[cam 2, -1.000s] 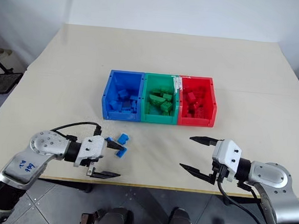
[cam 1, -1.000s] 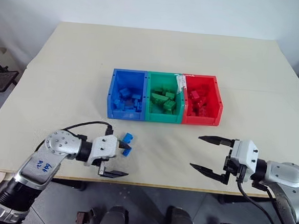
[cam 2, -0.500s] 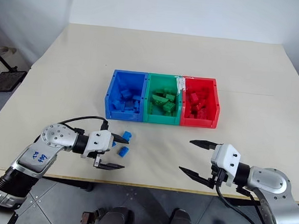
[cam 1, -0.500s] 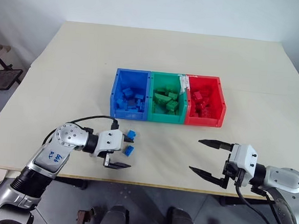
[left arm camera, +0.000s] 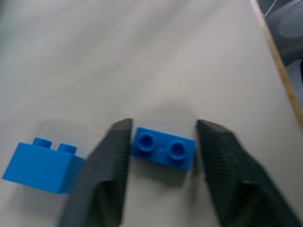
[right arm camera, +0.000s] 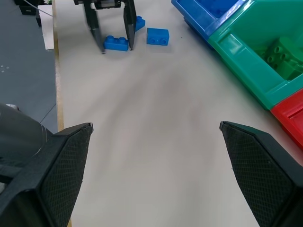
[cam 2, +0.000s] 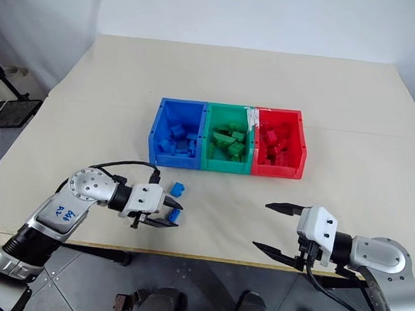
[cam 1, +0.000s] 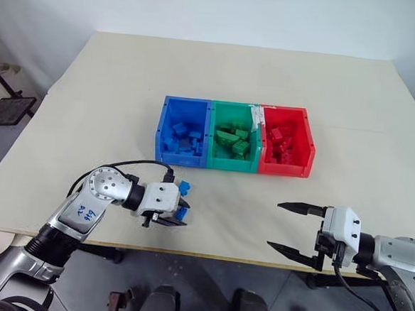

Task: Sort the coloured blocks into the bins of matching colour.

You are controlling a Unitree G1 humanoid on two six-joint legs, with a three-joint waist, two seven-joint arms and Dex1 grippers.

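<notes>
Three blue blocks lie on the table in front of the bins. My left gripper (left arm camera: 163, 124) is closing on the nearest block (left arm camera: 163, 149), one finger at each end, and the block still rests on the table (cam 1: 181, 214). A second blue block (left arm camera: 40, 161) sits just beside it, on the bins' side (cam 1: 184, 188). The bins stand joined in a row: blue (cam 1: 179, 157), green (cam 1: 230, 164) and red (cam 1: 283, 169), each holding several bricks of its own colour. My right gripper (cam 1: 274, 224) hangs open near the table's front right edge, with nothing between its fingers.
The table's front edge (cam 1: 222, 257) runs just below both grippers. A white label (cam 1: 254, 115) sticks to the wall between the green and red bins. A dark stand (cam 1: 4, 106) is on the floor off the table's left side.
My left gripper's fingers are closing from wide open onto the nearest blue block. The right gripper has stayed open and about where it was.
</notes>
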